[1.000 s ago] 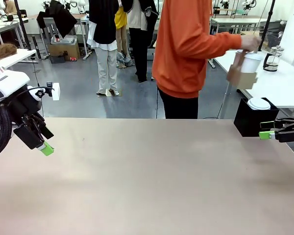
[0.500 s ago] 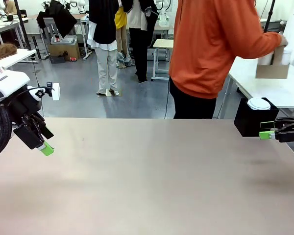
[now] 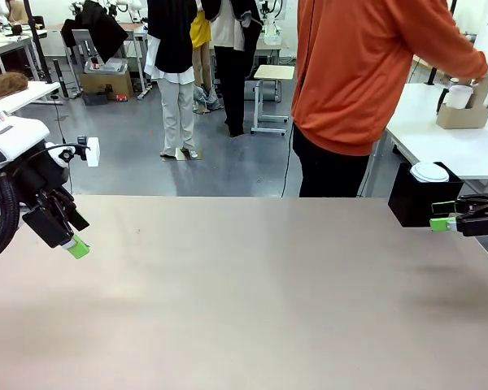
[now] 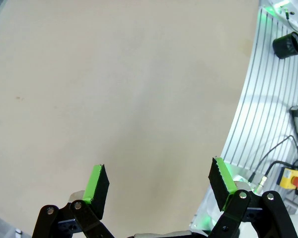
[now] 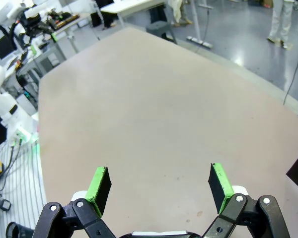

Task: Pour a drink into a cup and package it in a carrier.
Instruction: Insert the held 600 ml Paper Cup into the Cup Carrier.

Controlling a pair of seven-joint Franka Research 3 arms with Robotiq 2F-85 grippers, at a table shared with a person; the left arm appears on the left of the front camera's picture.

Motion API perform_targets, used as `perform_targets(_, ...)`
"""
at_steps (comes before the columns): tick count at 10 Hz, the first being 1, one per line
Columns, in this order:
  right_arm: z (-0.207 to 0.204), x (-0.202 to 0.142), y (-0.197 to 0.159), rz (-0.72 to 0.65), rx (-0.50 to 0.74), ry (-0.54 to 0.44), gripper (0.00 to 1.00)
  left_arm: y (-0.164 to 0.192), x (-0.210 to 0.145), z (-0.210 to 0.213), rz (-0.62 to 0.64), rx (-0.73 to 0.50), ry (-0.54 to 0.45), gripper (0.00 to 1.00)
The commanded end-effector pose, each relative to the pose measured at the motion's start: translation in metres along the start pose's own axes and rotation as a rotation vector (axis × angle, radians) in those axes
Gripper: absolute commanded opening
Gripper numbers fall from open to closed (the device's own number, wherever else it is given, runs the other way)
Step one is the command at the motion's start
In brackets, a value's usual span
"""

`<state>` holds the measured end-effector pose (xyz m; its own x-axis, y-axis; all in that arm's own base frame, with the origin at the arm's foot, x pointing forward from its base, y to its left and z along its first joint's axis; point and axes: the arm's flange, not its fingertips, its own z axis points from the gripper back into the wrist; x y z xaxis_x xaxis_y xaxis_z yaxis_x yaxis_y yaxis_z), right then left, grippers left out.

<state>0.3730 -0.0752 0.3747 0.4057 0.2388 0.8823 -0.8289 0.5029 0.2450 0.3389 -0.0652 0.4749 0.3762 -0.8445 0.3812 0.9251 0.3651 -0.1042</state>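
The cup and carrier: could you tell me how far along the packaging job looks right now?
Done: the cup sits in the carrier on the far white table. In hand: the person's hand is at it. Left: bringing it over; left gripper and right gripper are open.

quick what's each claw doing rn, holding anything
left claw: open, holding nothing.
right claw: open, holding nothing.

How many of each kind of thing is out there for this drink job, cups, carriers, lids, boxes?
Paper cup: 1
Cardboard carrier: 1
White lid: 1
Black box: 1
Total: 4
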Motion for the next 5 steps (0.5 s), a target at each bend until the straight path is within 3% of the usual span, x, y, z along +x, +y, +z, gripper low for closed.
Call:
perform_targets(1, 0.0006, 0.0011, 0.001, 0.011, 0.006, -0.005, 1.0, -0.0005, -0.0011, 0.0006, -0.003, -0.007, -0.007, 1.0)
perform_targets(5, 0.0006, 0.0011, 0.001, 0.011, 0.006, -0.005, 1.0, -0.0005, -0.0011, 0.0006, -0.003, -0.007, -0.007, 1.0)
